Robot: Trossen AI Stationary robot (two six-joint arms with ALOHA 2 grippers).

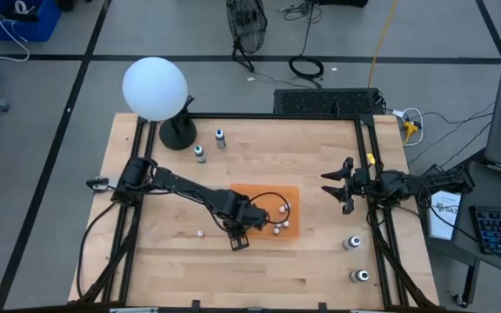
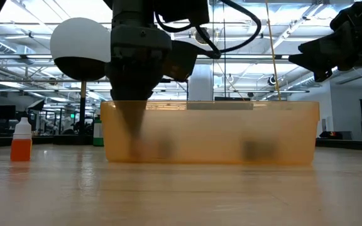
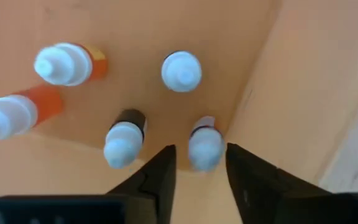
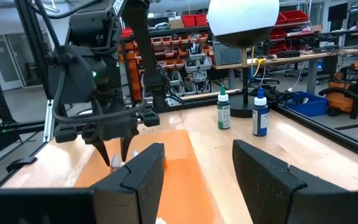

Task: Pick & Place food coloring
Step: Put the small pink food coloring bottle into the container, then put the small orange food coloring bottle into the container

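Observation:
Several small white-capped food coloring bottles stand upright in the orange tray (image 1: 268, 196), seen from above in the left wrist view: two orange ones (image 3: 64, 64) (image 3: 8, 115), two dark ones (image 3: 123, 140) and a white-topped one (image 3: 181, 70). My left gripper (image 3: 199, 158) points down into the tray's near left corner (image 1: 238, 235). It is open, with one finger on either side of a dark bottle (image 3: 205, 148) and a small gap to each. My right gripper (image 1: 342, 187) hangs open over the table's right side, away from every bottle.
More bottles stand outside the tray: two by the white globe lamp (image 1: 155, 87) at the far left (image 1: 199, 154) (image 1: 220, 137), two near the right edge (image 1: 352, 243) (image 1: 361, 276), and a small one left of the tray (image 1: 200, 233). A black frame rail (image 1: 368, 174) borders the table.

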